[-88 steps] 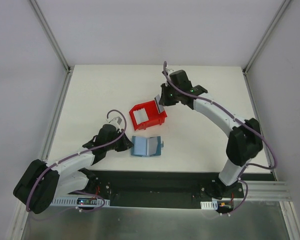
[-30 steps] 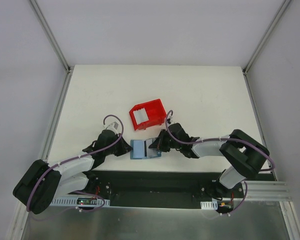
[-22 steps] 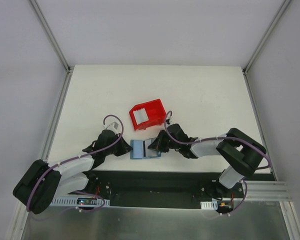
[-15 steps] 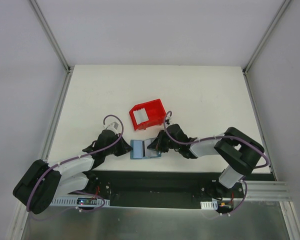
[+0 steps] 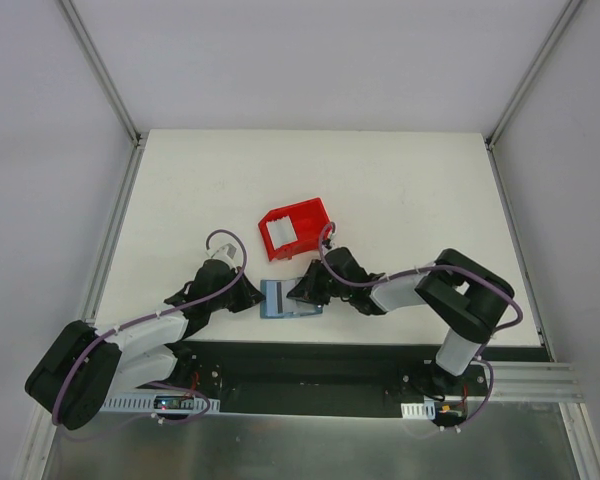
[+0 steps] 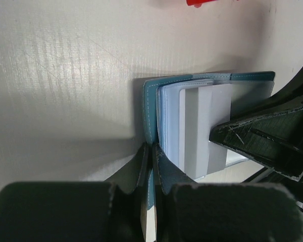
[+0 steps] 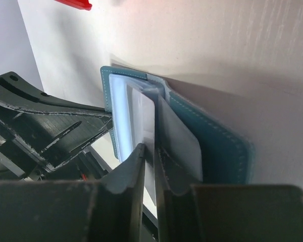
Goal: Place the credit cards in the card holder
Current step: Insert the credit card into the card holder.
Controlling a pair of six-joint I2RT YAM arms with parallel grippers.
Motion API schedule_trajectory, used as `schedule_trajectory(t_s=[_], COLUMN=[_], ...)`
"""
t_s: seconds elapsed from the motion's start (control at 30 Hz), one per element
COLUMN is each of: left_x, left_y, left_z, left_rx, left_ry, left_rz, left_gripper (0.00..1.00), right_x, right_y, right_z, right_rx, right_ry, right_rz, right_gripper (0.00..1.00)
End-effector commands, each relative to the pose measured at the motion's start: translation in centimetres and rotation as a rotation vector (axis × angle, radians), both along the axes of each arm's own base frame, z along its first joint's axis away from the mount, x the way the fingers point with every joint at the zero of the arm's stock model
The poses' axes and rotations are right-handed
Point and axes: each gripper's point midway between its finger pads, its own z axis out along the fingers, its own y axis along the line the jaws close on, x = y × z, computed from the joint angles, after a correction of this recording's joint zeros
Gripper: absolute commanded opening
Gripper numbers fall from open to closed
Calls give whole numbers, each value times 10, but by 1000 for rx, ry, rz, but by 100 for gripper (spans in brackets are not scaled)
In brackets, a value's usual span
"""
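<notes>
The teal card holder (image 5: 275,298) lies open near the table's front edge, between the two grippers. My left gripper (image 6: 152,150) is shut on its left edge, pinning the flap (image 6: 150,98). My right gripper (image 7: 150,147) holds a white credit card (image 7: 147,115) on edge between its narrow jaws. The card's far end sits in the pale blue pockets of the card holder (image 7: 218,137). In the left wrist view this credit card (image 6: 197,126) lies partly inside the pocket with the right fingers (image 6: 262,137) behind it. Another white credit card (image 5: 283,232) rests in the red bin.
The red bin (image 5: 306,210) stands just behind the card holder, close to the right wrist. The black base rail runs right in front of the card holder. Metal frame posts rise at both sides of the table.
The right arm has carried a card from the red bin down to the open card holder and, over the last second, pushed it leftward into the pocket. The left arm held still.
</notes>
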Motion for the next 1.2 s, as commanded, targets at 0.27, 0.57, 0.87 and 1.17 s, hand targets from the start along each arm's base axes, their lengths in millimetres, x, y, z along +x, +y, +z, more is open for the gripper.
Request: schedule_trajectory(t_s=[0.27,0.57,0.87,1.17], left_x=[-3,-2,-2,-2], left_y=[5,3,3,1], left_z=[-5,-4,-4,-3], left_rx=[32,30,28,24], left_ry=[-6,-5,-4,-7], left_rz=[1,-7,-7,-13], left_gripper=[0,0,0,0], right_x=[8,-2,-5,-9], right_y=[-42,-4,22,32], right_z=[0,7,21,20], right_rx=[-303,-219,-175,-163], right_ry=[-92,-86,-110,-103], right_rz=[10,131,209,260], right_gripper=[46,39,30,22])
